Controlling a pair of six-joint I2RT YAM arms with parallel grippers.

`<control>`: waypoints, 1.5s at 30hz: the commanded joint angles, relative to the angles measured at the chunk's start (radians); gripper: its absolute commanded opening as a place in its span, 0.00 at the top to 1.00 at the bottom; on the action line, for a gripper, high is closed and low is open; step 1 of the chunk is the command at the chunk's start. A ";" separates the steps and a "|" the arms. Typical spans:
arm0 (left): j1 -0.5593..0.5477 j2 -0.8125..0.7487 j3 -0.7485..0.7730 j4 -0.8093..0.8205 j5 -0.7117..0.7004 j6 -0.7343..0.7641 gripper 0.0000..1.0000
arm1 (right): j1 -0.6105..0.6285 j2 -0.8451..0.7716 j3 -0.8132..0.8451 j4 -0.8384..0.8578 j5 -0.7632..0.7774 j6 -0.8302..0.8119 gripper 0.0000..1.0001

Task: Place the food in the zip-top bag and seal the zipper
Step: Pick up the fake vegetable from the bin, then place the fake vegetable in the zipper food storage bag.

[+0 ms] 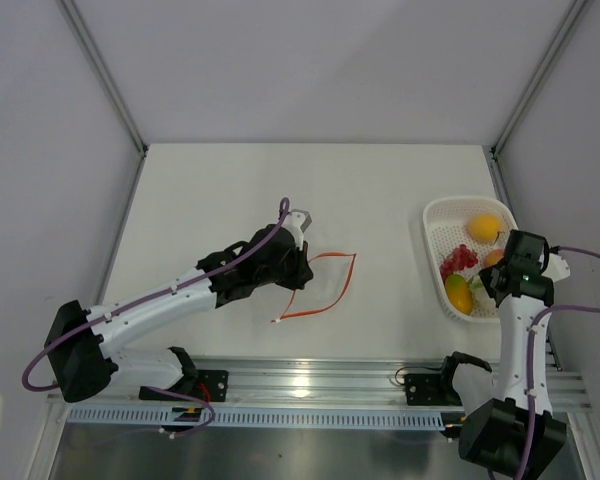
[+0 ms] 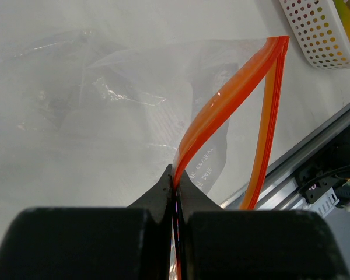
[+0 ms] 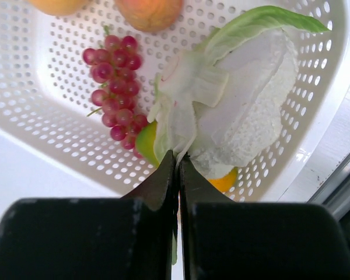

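Several pieces of toy food [image 1: 485, 227] sit in the white perforated basket [image 1: 435, 225] at the right edge of the worktop [image 1: 230, 190]. They are a red berry cluster [image 3: 116, 87], two round orange-yellow fruits at its far side, and a white-green vegetable piece [image 3: 239, 105] lying over a yellow-green fruit. The right tool [image 3: 176, 160] hangs over the basket, jaws pinched together on the vegetable's near edge. Well apart, at mid-worktop, the clear zip-top bag [image 2: 105, 111] is held up with its mouth gaping, and the red-orange zipper [image 2: 233, 99] forms an open loop. The left tool [image 2: 176, 178] clamps one strip of that zipper between closed jaws, and this strip arches above the other.
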 commanded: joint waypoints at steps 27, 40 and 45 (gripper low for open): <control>0.025 0.185 0.235 -0.042 0.132 0.049 0.99 | 0.589 -0.099 0.408 -0.043 -0.567 -0.237 1.00; 0.028 0.253 0.302 -0.057 0.141 0.041 0.99 | 1.176 0.006 0.483 0.053 -0.238 -0.069 1.00; 0.028 0.235 0.296 -0.048 0.158 0.037 0.99 | 1.250 0.056 0.466 0.080 -0.165 -0.063 1.00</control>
